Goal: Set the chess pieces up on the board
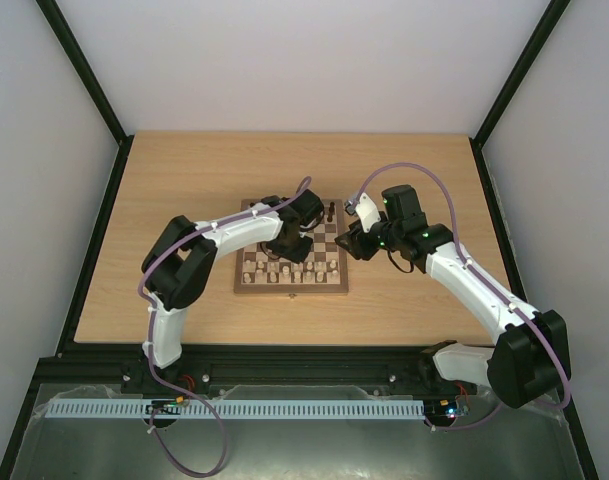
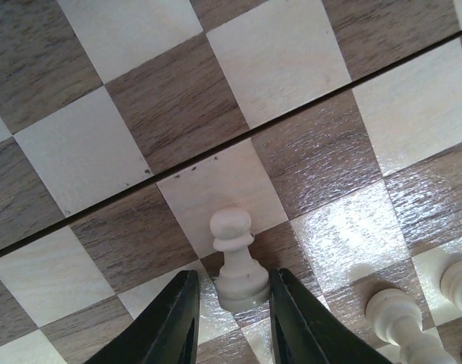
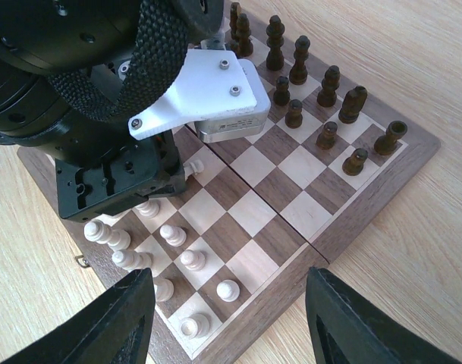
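**Left gripper straddling a cream pawn by the board's centre seam**

Left gripper fingers stood narrowly apart on either side of one cream pawn. A sliver of checks showed between one finger and the pawn's base, while the other finger sat at or against it, so no firm pinch could be seen. That pawn lay on its side on the board, just on the near side of its centre seam. The other cream pieces stood along the board's near rows, close to its near border. The right gripper hung off the board's right edge, its jaws spread wide with nothing between them. Beyond the seam, bare checks ran across the board's middle rows. The dark pieces stood upright in two lines along the board's far edge. The table showed as light wood on every side of the board.
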Available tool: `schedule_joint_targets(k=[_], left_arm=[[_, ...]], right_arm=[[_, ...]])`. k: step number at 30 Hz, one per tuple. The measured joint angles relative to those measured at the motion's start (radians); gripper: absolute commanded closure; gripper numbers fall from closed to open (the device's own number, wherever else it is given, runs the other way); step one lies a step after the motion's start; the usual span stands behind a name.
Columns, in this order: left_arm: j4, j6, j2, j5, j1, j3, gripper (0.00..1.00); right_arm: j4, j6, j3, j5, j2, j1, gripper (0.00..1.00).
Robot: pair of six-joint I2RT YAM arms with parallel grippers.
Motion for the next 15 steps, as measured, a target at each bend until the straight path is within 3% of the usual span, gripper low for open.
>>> schedule_joint_targets(k=[15], left_arm=[[0.001,-0.024,0.005,-0.019,0.010,0.004,0.81]], right_arm=[[0.000,-0.003,-0.001,0.000,0.000,0.000,0.44]])
